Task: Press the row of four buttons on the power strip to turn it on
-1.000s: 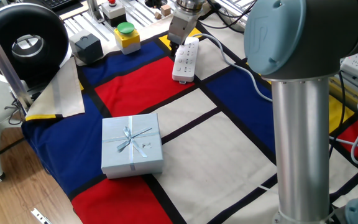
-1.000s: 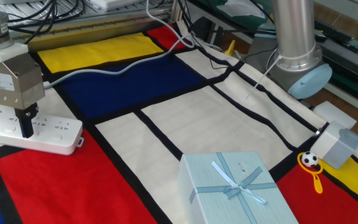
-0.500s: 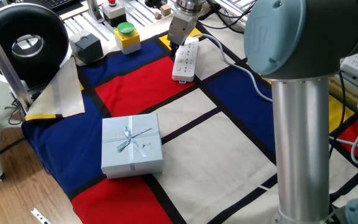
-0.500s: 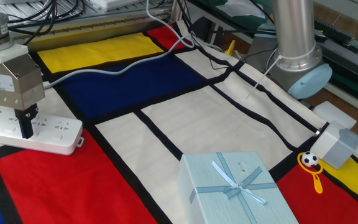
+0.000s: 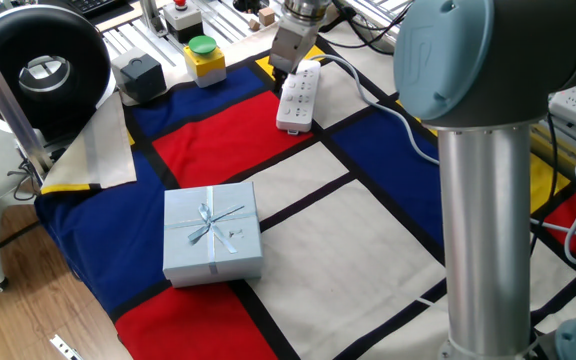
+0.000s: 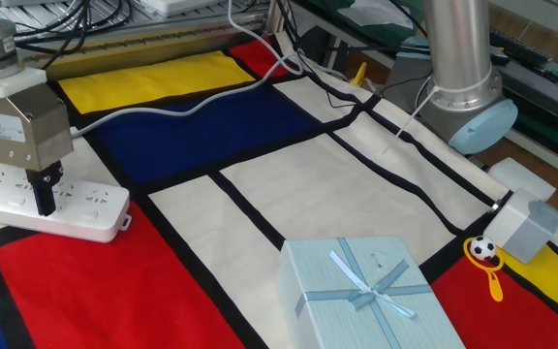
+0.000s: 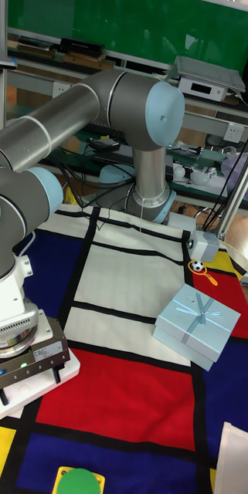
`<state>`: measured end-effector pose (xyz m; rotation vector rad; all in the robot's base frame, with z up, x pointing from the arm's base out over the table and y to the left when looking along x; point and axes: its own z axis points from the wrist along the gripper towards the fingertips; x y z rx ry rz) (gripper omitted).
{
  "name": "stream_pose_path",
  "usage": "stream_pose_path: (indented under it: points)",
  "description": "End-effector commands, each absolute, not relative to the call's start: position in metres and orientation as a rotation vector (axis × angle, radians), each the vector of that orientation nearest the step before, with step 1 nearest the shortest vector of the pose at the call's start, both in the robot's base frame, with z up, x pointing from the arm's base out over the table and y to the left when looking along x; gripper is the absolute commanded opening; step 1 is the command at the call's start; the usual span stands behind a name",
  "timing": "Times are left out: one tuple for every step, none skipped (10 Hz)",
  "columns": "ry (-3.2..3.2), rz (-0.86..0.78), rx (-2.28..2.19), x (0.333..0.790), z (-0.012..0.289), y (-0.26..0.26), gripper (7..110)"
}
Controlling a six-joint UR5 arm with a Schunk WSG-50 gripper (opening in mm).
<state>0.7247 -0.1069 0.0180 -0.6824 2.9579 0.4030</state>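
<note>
In one fixed view the claw [image 5: 280, 72] sits over the power strip's [image 5: 298, 100] far end on the bench; pressing appears underway.

The other fixed view shows two dark fingers [image 6: 45, 193] apart, holding nothing, one tip on the strip. The four buttons cannot be made out.

The tall fixed view adds little; the next move likely means stepping along the row.

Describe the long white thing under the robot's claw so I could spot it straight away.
On the chequered red, blue, white and yellow tablecloth, look at the far end beneath the gripper. There lies the long white plastic power strip, trailing a white cable. Unlike the pale blue ribboned gift box, it is flat, narrow and dotted with sockets.
</note>
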Motion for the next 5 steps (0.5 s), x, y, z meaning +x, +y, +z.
stream_pose_path:
  points:
    - [2.965, 0.412, -0.664, 0.72, 0.025, -0.106, 88]
    - [2.986, 0.394, -0.692, 0.713, 0.041, -0.116, 88]
    - [2.993, 0.414, -0.718, 0.709, 0.056, -0.122, 88]
    - [2.989, 0.457, -0.727, 0.709, 0.07, -0.122, 88]
    - [3.001, 0.453, -0.727, 0.707, 0.081, -0.121, 88]
